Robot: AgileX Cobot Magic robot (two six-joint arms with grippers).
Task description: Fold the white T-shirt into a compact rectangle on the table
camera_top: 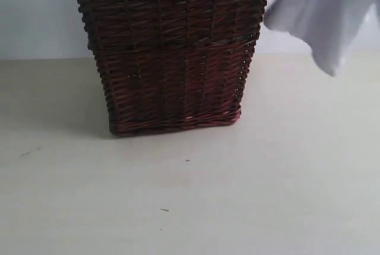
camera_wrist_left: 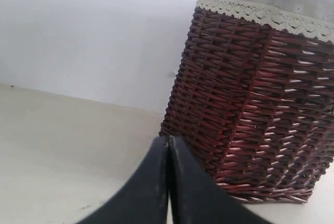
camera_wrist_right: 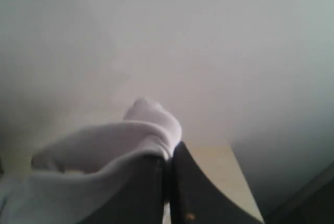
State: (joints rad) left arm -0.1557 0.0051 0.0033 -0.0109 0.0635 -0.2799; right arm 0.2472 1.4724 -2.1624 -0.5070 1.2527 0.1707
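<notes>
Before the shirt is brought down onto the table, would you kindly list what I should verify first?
1. Hold of the right gripper on the white T-shirt: ok, shut on a bunched fold.
2. Is the left gripper free: ok, shut with nothing in it, well above the table.
3. T-shirt off the table: ok, it hangs in the air at the exterior view's upper right.
4. T-shirt apart from the basket: cannot tell, its edge meets the basket's upper corner in that view.
5. Laying room in front of the basket: ok, only tiny specks show there.
</notes>
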